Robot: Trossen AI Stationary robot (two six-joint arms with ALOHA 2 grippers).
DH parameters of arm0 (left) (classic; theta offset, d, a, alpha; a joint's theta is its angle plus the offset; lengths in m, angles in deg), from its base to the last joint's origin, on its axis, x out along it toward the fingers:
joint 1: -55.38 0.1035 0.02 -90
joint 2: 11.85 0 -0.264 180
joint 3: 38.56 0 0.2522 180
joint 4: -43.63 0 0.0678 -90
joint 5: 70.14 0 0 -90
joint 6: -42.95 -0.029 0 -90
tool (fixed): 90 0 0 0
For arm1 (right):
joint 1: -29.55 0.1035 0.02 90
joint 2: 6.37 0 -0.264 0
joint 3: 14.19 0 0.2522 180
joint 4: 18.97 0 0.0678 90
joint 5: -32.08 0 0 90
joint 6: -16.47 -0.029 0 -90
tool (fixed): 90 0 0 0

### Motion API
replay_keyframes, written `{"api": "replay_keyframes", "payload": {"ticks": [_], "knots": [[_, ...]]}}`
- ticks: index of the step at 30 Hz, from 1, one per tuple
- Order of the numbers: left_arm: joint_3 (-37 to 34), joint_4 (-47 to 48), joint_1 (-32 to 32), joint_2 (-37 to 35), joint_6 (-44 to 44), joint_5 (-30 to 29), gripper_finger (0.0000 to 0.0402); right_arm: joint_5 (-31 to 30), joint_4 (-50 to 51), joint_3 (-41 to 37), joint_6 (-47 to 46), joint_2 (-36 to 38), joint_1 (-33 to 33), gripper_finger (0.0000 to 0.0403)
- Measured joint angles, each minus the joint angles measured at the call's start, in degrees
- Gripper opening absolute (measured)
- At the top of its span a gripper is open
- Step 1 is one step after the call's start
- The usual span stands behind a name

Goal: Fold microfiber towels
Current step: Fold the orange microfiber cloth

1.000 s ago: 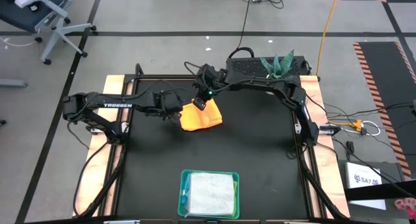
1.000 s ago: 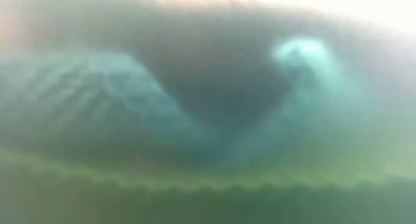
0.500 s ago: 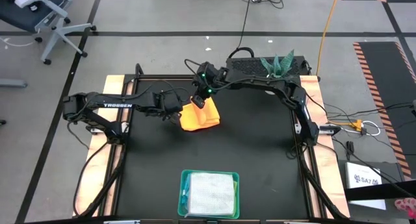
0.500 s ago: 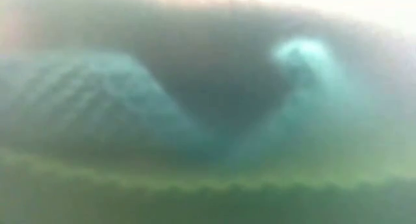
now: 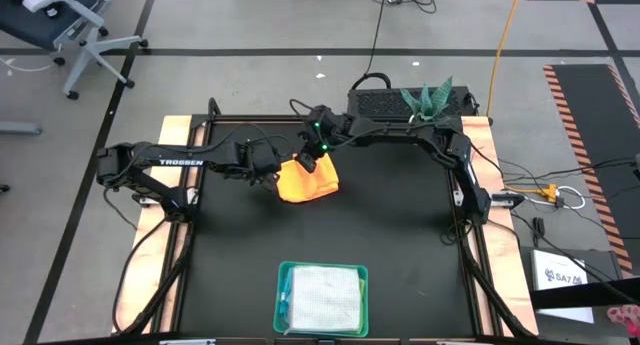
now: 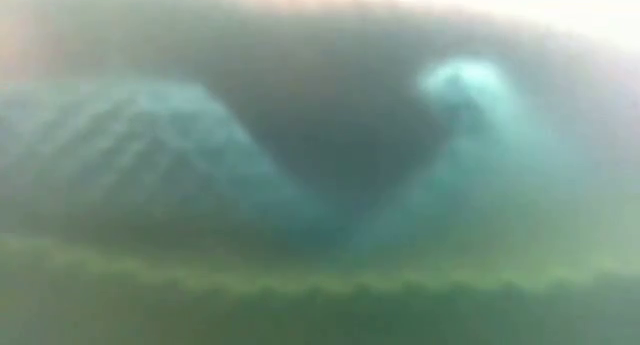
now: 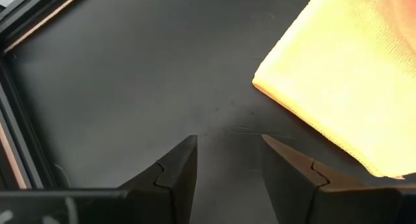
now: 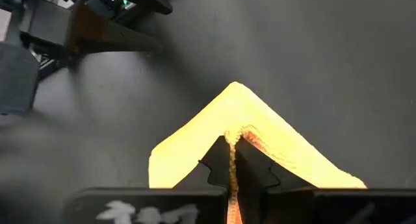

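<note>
Orange towel [image 5: 308, 180] pinched in right gripper [image 8: 231, 160] | left gripper [image 7: 229, 160] apart, just beside it

High view straight down over table [image 5: 400, 255]; both wrist views close on orange towel [image 8: 260, 130]; low view blocked

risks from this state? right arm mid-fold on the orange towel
1. The right end effector pinches only a thin ridge of the yellow-orange microfiber towel; it could slip out mid-fold.
2. The left end effector is part open above the black table mat beside the towel, holding nothing down, so the cloth may drag rather than fold.
3. Both arms crowd the same spot; a collision seems possible.
</note>
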Motion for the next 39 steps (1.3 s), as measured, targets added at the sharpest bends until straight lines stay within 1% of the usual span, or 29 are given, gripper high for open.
{"api": "replay_keyframes", "payload": {"ticks": [3, 6, 11, 14, 17, 20, 23, 26, 28, 32, 35, 39], "knots": [[0.0, 0.0, 0.0, 0.0, 0.2, 0.2, 0.0165, 0.0, -0.7, -0.9, 0.1, 0.0, 0.0, 0.0004], [0.0, 0.0, 0.0, 0.0, 0.3, 0.2, 0.0165, 0.0, -1.0, -0.9, 1.4, 0.0, 0.0, 0.0024], [0.0, 0.0, 0.0, 0.0, 0.3, 0.2, 0.0165, 0.0, -1.3, -0.9, 1.6, 0.0, 0.4, 0.0087], [0.0, 0.0, 0.0, 0.0, 0.3, 0.2, 0.0165, -0.1, -3.3, -0.9, 0.1, 0.0, 0.7, 0.0127], [0.0, 0.0, 0.0, 0.0, 0.3, 0.2, 0.0165, 0.0, -6.8, -0.9, -1.7, 0.0, 0.7, 0.0157], [0.0, 0.0, 0.0, 0.0, 0.3, 0.2, 0.0165, 0.5, -8.9, -0.9, -3.4, 0.0, 0.7, 0.0172], [0.0, 0.0, 0.0, 0.0, 0.3, 0.2, 0.0165, 4.4, -8.8, -0.9, -4.7, 0.0, 0.7, 0.0175], [0.0, 0.0, 0.1, 0.0, -0.4, 0.2, 0.0165, 9.0, -8.9, -0.9, -3.2, 0.2, 0.6, 0.0175], [0.0, -0.8, 0.2, 0.0, -5.0, 0.2, 0.0165, 10.5, -7.9, -0.9, -2.7, 1.1, 0.2, 0.0175], [0.0, -5.6, 0.2, 0.0, -25.8, 0.5, 0.0165, 10.5, -2.6, -0.9, 2.5, 5.7, -2.0, 0.0171], [0.0, -9.0, 1.0, 0.0, -36.4, 0.6, 0.0165, 9.1, 5.8, -0.9, 6.5, 10.2, -4.3, 0.0170], [0.0, -14.8, 2.7, 0.2, -45.3, 1.5, 0.0165, 4.8, 18.3, -0.9, 11.5, 17.3, -7.2, 0.0169]]}}
